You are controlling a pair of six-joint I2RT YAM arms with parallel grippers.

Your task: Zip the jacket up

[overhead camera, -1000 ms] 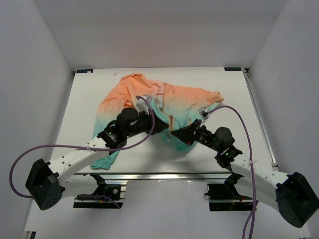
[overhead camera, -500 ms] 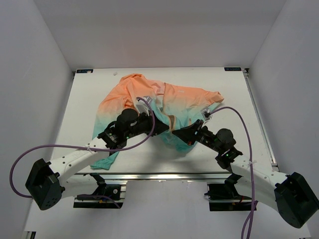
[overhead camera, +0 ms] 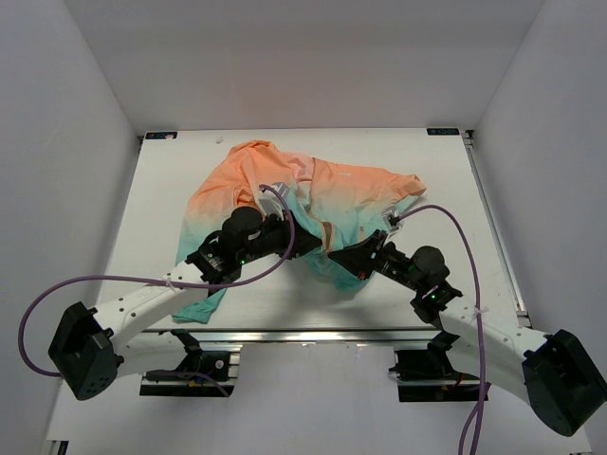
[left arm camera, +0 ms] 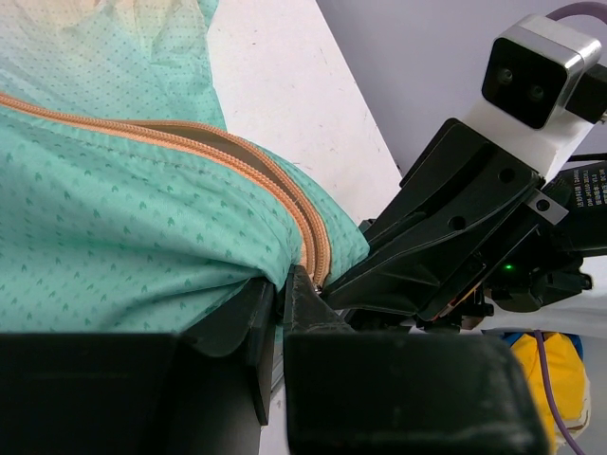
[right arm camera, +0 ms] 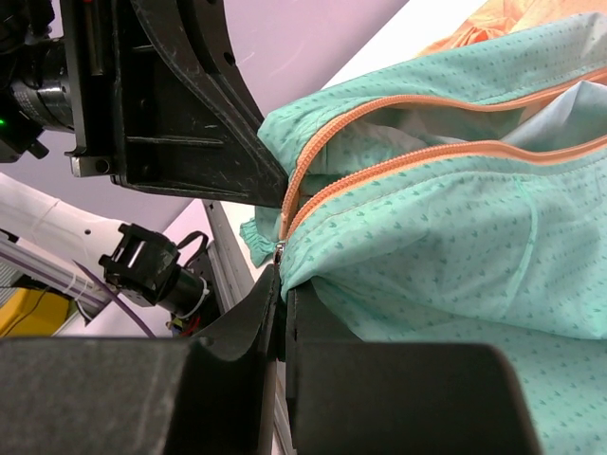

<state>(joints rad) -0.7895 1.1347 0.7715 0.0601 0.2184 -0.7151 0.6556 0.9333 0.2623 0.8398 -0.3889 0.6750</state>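
Top view: the jacket [overhead camera: 318, 190] lies crumpled mid-table [overhead camera: 455, 171], orange part far, teal hem toward the arms. The left gripper [overhead camera: 305, 244] and right gripper [overhead camera: 346, 258] meet at that hem, close together, either side of the zipper's low end. There are small tags at the table's far corners, too small to read.

Left wrist view: the left gripper [left arm camera: 283, 284] has its jaws clamped together on the teal hem edge of the jacket [left arm camera: 114, 218], right at the foot of the orange zipper [left arm camera: 228, 152]. The right gripper [left arm camera: 341, 284] noses in just beside it from the opposite side. My read is that this hand pins one side so the zipper base is taut and lined up. The right arm's wrist camera [left arm camera: 539, 68] is in view. A white label [left arm camera: 593, 194] on that arm has print, cut off and unreadable.

Right wrist view: the right gripper [right arm camera: 282, 284] is pinched closed on hem fabric where the two orange zipper [right arm camera: 398, 156] tracks converge. A small metal bit sits there, maybe the slider, can't be sure. The tracks gape apart above it, so the jacket [right arm camera: 455, 256] reads as unzipped. The left gripper [right arm camera: 256, 171] looms just beside. Both holds likely keep the hems level for starting the slider. No brand or logo is visible on the fabric in this view.
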